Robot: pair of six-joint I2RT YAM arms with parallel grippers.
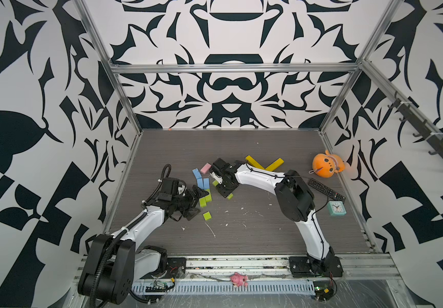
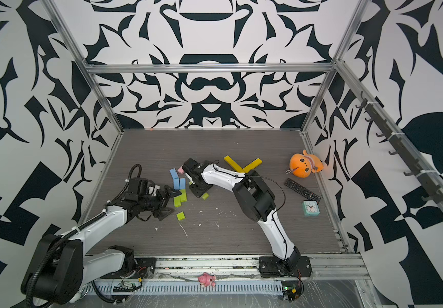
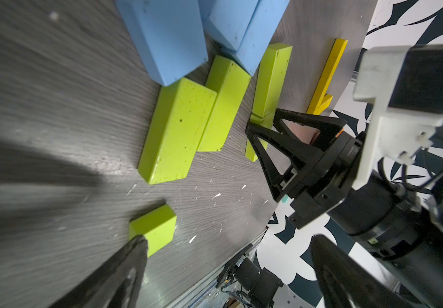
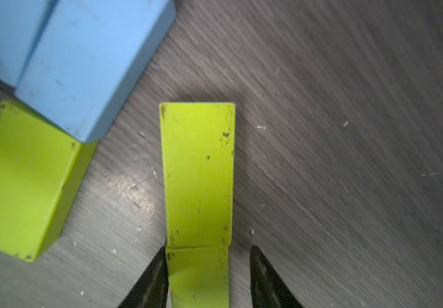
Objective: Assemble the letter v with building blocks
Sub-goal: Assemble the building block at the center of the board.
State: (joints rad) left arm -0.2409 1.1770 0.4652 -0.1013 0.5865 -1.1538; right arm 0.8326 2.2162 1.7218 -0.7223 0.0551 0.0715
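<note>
Matte lime green rectangular block (image 4: 197, 173) lies flat on scuffed grey wood-grain tabletop (image 4: 348, 133). The right gripper (image 4: 209, 248) straddles it, one finger touching, the other just clear. Left gripper (image 3: 228, 240) is spread wide near smooth light blue blocks (image 3: 167, 40).

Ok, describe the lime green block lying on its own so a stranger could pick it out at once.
On the grey wood-grain tabletop, find the huddle of light blue and lime green rectangular blocks left of centre. Just nearer the front edge lies a small, squarish lime green block. Unlike its green neighbours, it is short and touches no other block.
</note>
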